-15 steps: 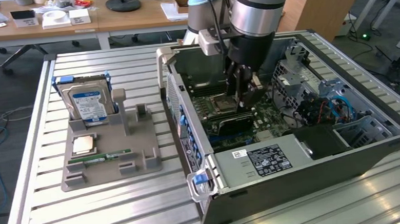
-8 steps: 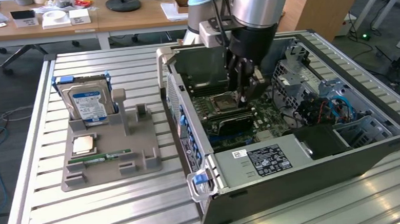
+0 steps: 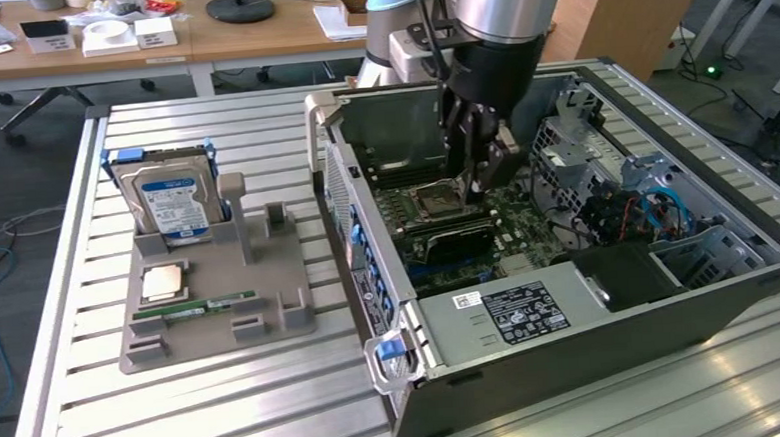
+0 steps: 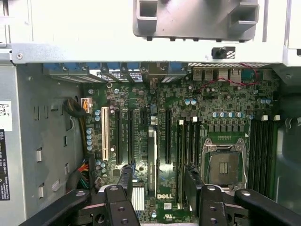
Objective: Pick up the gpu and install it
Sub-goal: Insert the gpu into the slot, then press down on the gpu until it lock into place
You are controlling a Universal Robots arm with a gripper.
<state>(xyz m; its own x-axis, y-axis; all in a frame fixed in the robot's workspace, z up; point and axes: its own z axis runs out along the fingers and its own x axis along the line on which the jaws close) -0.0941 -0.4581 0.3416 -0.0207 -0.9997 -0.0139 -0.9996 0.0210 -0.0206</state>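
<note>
In the exterior view the gripper (image 3: 479, 179) hangs inside the open computer case (image 3: 714, 292), which stands at 3 o'clock from the grey fixture (image 3: 207, 298) on the ribbed metal tabletop (image 3: 174, 430). The gpu (image 3: 451, 241), a dark thin slab, seems to stand on the motherboard at 6 o'clock from the gripper. In the wrist view the gripper (image 4: 157, 181) is spread wide and holds nothing; the gpu (image 4: 151, 160) shows edge-on between the black fingers (image 4: 124, 181). I judge the installing nearly finished; any retreat calls for a straight lift, clear of the card.
</note>
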